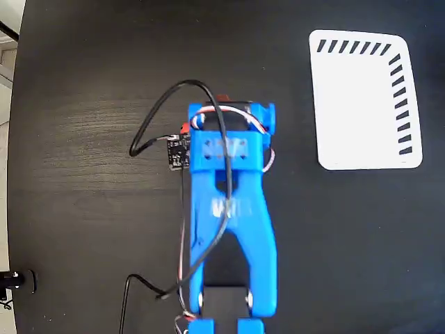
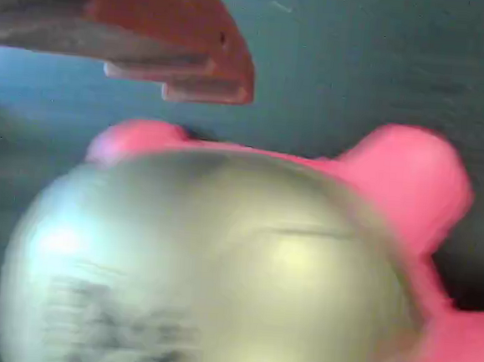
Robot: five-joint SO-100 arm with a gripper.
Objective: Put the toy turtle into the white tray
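Black wood-grain tabletop fills the fixed view, and the white tray lies flat on it at the upper right, nothing in it. Well to the left of the tray the blue arm reaches up the middle of the picture and hides almost all of what is beneath its head; only slivers of red-orange show at its top edge and left side.

The wrist view sits right over the toy turtle: blurred shiny beige-gold shell with a dark printed mark, pink-red feet and head poking out around it. One orange finger hangs just above the shell, apart from it; the other finger is out of frame, so I cannot tell whether the gripper is spread or closed.

The turtle looks small, light and hard. The glossy dome is likely slippery, so pinching low across the shell's sides seems safer than its crown.
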